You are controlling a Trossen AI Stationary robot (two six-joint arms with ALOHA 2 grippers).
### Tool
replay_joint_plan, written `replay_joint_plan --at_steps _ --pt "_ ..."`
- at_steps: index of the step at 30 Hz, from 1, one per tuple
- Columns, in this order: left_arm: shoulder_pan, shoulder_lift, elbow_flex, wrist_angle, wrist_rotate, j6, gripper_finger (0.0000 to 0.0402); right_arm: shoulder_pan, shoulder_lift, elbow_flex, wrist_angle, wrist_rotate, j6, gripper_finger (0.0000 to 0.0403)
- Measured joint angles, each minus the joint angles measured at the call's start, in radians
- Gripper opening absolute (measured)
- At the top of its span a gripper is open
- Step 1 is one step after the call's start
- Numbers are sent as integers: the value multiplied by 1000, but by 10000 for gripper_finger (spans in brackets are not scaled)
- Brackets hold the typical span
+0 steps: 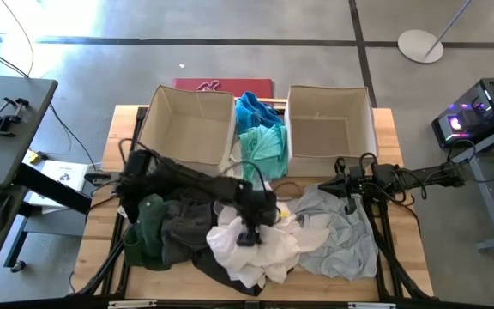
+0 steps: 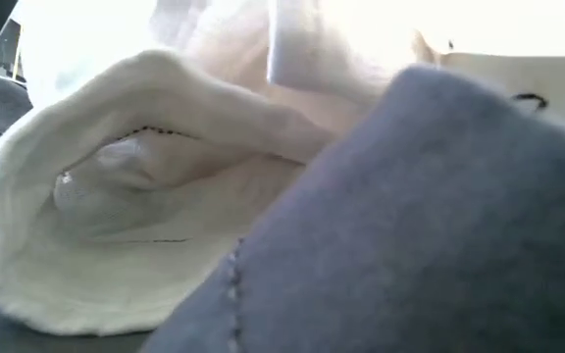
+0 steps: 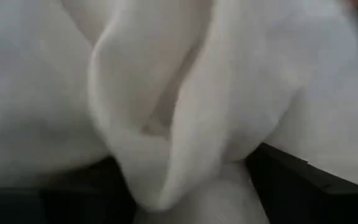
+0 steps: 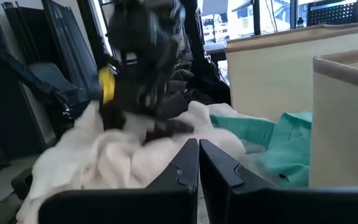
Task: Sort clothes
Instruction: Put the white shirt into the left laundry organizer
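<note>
The left gripper (image 1: 247,238) is pressing down into the white garment (image 1: 251,245) at the front middle of the table (image 1: 406,249). Its wrist view is filling with white folds, with the dark fingers at the edges, but I cannot tell whether they are gripping the cloth. The white garment is lying directly under this gripper, between a dark green and charcoal heap (image 1: 165,232) on the left and a pale grey garment (image 1: 341,236) on the right. The right gripper (image 4: 198,163) is hanging with its fingers pressed together above the pale grey garment. Teal and blue clothes (image 1: 258,129) are lying between the two beige bins (image 1: 191,120).
</note>
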Motion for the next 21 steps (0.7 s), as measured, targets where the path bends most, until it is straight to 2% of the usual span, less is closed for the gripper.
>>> replay_joint_plan --at_steps 6,10,13,15,21 --pt "4 99 5 8 -70 85 301 0 0 0 0 0 0 0" --pt "4 121 6 -1 -126 160 285 0 0 0 0 0 0 0" --pt "-10 123 3 20 -224 233 241 0 0 0 0 0 0 0" --pt "-16 119 2 48 -268 280 198 0 0 0 0 0 0 0" --pt "-17 114 1 89 -298 335 31 0 0 0 0 0 0 0"
